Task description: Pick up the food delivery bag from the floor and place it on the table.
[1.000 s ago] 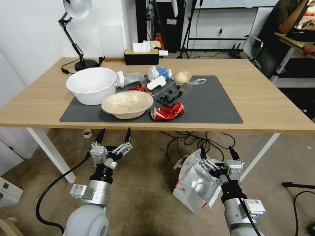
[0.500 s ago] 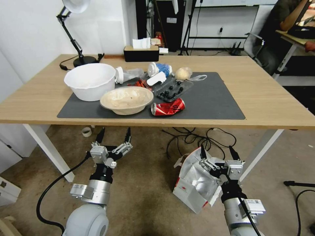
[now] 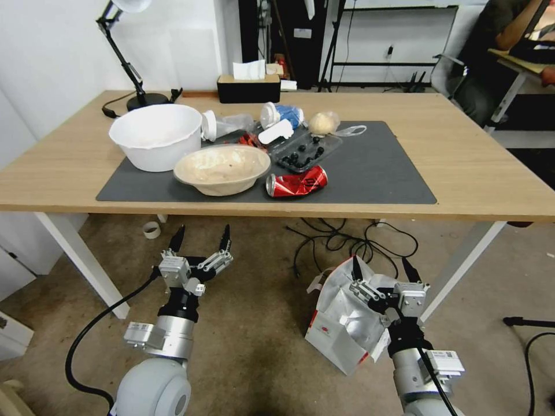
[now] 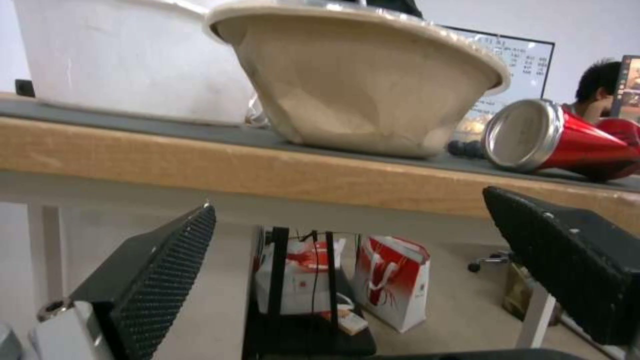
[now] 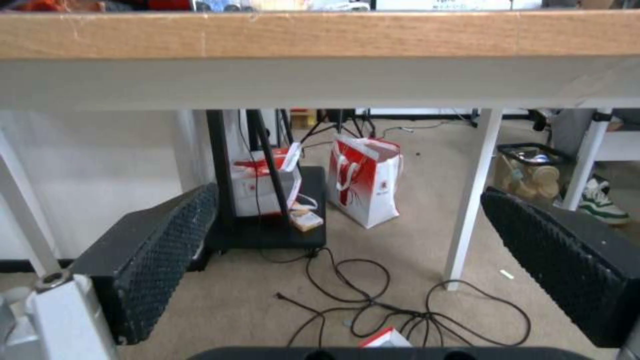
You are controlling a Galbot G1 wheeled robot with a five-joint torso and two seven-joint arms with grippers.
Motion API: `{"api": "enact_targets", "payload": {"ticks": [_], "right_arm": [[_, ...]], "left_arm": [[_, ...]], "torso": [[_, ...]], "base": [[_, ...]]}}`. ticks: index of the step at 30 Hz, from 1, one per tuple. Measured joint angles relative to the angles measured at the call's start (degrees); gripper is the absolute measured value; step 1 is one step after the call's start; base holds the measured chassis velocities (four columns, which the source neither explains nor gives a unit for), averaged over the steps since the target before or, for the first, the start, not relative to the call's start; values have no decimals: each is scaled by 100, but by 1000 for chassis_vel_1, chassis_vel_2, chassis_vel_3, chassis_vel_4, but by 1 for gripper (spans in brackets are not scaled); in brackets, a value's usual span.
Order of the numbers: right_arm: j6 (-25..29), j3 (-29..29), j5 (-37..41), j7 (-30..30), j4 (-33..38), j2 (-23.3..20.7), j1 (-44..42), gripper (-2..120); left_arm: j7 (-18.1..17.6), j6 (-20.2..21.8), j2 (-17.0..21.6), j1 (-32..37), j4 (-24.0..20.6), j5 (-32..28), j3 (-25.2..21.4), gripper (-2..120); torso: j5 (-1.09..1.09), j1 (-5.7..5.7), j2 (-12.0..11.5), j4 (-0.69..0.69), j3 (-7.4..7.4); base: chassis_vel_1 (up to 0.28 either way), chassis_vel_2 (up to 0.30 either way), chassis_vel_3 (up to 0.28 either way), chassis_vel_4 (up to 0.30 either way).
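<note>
Head view shows the food delivery bag (image 3: pixel 341 323) under the right gripper's (image 3: pixel 381 267) wide jaws.

No lettering on the food delivery bag (image 3: pixel 341 323) can be read.

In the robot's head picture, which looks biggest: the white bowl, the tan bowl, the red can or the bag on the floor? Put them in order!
1. Bag, though it sits farther from the camera.
2. White bowl and tan bowl look about alike.
3. Red can, smallest.
</note>
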Motion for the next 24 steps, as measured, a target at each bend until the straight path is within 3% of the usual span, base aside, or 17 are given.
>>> {"api": "enact_targets", "payload": {"ticks": [24], "right_arm": [[-5,69,44,-18,44,-126,-38,100]], "left_arm": [[6,-26,-102,74,2,67,12,100]], "torso": [[0,-217,-568,0,-352]], "base": [[0,0,0,0]]}}
